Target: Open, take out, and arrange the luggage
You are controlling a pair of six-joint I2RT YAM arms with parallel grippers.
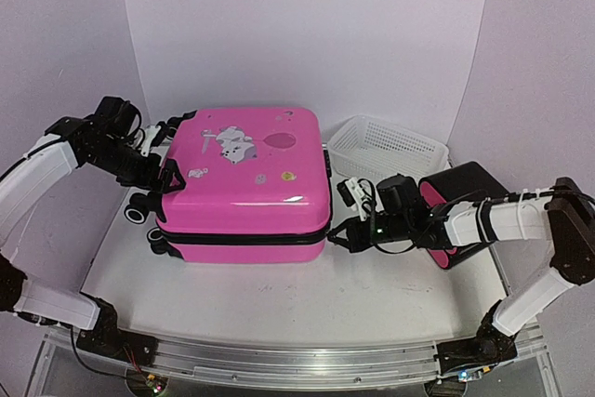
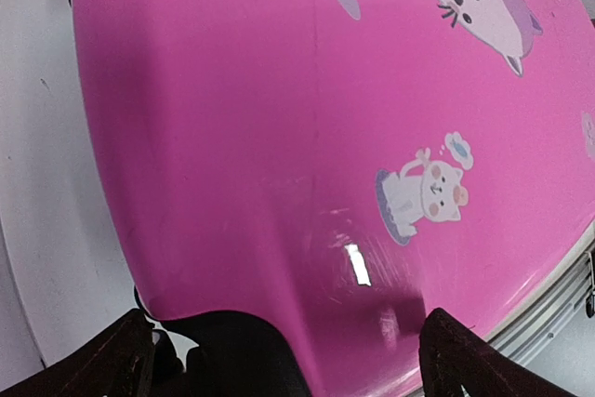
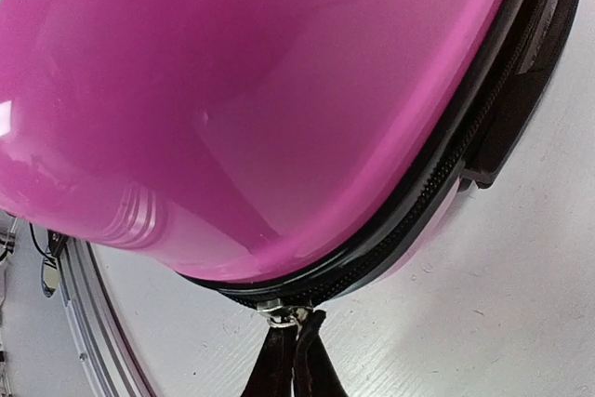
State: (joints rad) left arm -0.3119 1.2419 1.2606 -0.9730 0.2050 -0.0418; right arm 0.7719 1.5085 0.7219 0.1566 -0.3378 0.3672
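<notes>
- Since the big bright-pink hard-shell suitcase (image 1: 246, 183) lies flat in the middle of the white table (image 1: 279, 309), I'd guess it's stiff, glossy and slippery (bulky too), so pinching the shell is a no-go.
- Best hold looks like the small metal zip pull (image 3: 284, 313) at its right front corner. The right gripper (image 3: 296, 350) is pinched closed on it.
- The left gripper (image 2: 288, 332) is spread wide over the wheel end, gripping nothing.
- No brand or readable writing, just cartoon cat stickers (image 2: 429, 191).

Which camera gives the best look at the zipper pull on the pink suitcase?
Right wrist view: the zipper pull shows close up at the seam of the suitcase, pinched by the right claw. The top view shows that corner, but the pull is too small to see. The left wrist view shows only the pink lid.
</notes>
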